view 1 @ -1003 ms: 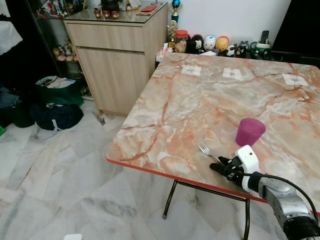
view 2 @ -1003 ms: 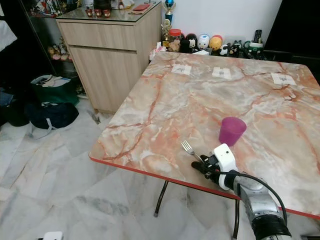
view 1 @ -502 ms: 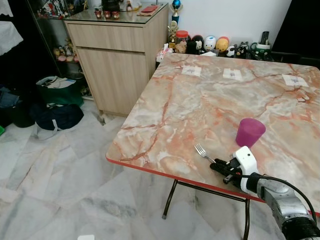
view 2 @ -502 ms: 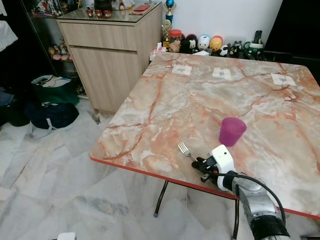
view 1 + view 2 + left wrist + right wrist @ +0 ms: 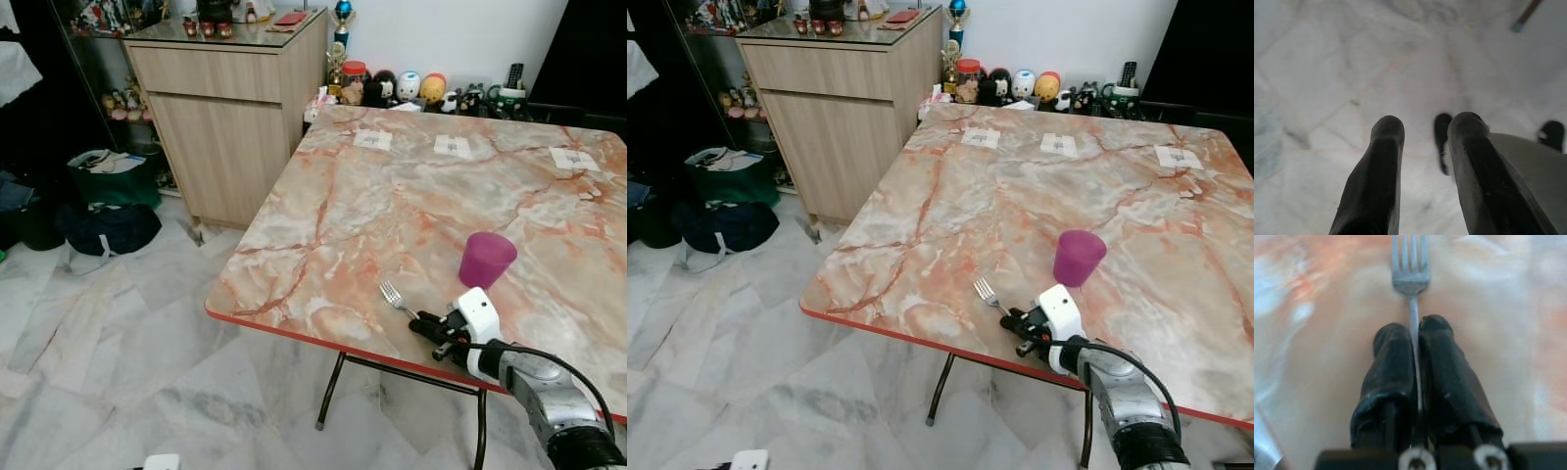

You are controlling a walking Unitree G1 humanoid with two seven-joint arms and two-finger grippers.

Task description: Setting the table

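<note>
a marble-patterned table (image 5: 392, 206) with a red rim is seen standing on a pale marble floor (image 5: 108, 323). a wooden cabinet (image 5: 230, 117) is placed just beside the table's far left corner, and a row of small figurines (image 5: 407, 88) is lined up along the table's far edge by the wall. dark bags (image 5: 98, 211) are left on the floor to the left of the cabinet. three small paper slips (image 5: 453, 146) are laid flat near the table's far edge.

a purple cup (image 5: 487, 258) is set upright toward the near right part of the table, a little in from the near edge. the right gripper (image 5: 423, 322) is held low over the near edge of the table, just in front of the cup. its two black fingers (image 5: 1393, 377) are clamped together on the handle of a silver fork (image 5: 394, 295). the fork's handle is pinched between the pads in the right wrist view, and its tines are pointed away from the gripper, toward the middle of the table, close above or on the tabletop; which cannot be told.

the left gripper (image 5: 1422, 147) is hung idle over the floor, with its fingers held apart and nothing between them.
</note>
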